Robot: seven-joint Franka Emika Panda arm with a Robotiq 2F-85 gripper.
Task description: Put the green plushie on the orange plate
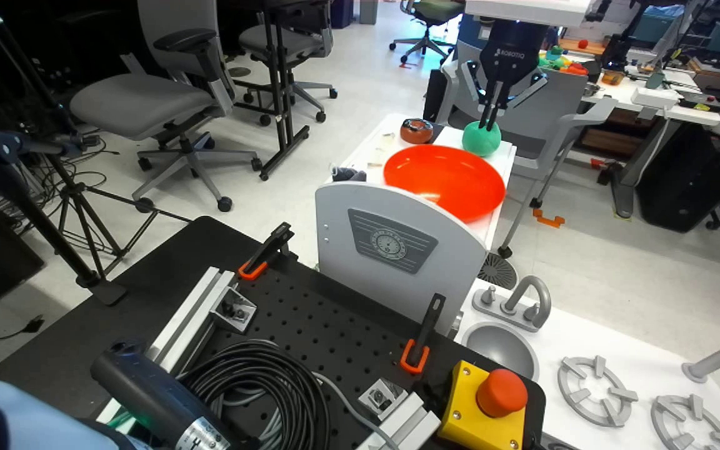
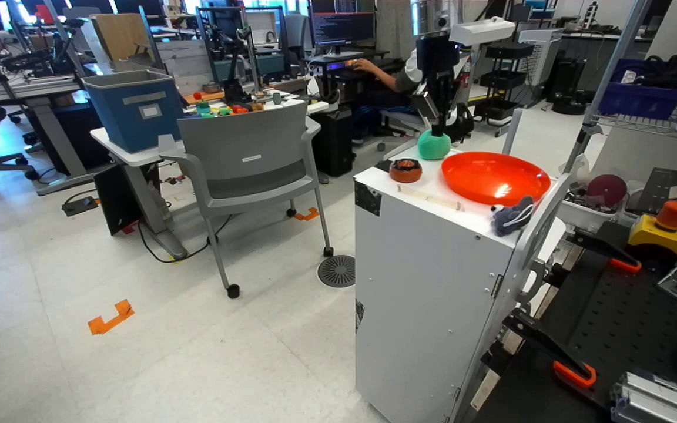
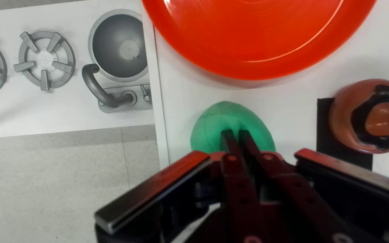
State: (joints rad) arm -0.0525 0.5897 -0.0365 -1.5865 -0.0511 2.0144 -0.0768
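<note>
The green plushie (image 3: pixel 211 125) sits on the white cabinet top, close to the orange plate (image 3: pixel 258 37) with a strip of white between them in the wrist view. My gripper (image 3: pixel 235 132) comes down from above with its fingertips nearly together, pinching a fold of the toy's upper surface. The cloth dents inward around the tips. Both exterior views show the plushie (image 1: pixel 479 145) directly under the gripper (image 2: pixel 437 131), at the far side of the plate (image 2: pixel 494 176). The plate's shallow bowl holds nothing. The toy's underside is hidden.
A brown and black round pot (image 3: pixel 346 118) stands on a black patch beside the plushie. A small grey toy (image 2: pixel 509 217) lies near the plate, by the upright grey panel (image 1: pixel 391 262). A toy sink (image 3: pixel 96 44) and curved faucet (image 3: pixel 105 96) adjoin the cabinet top.
</note>
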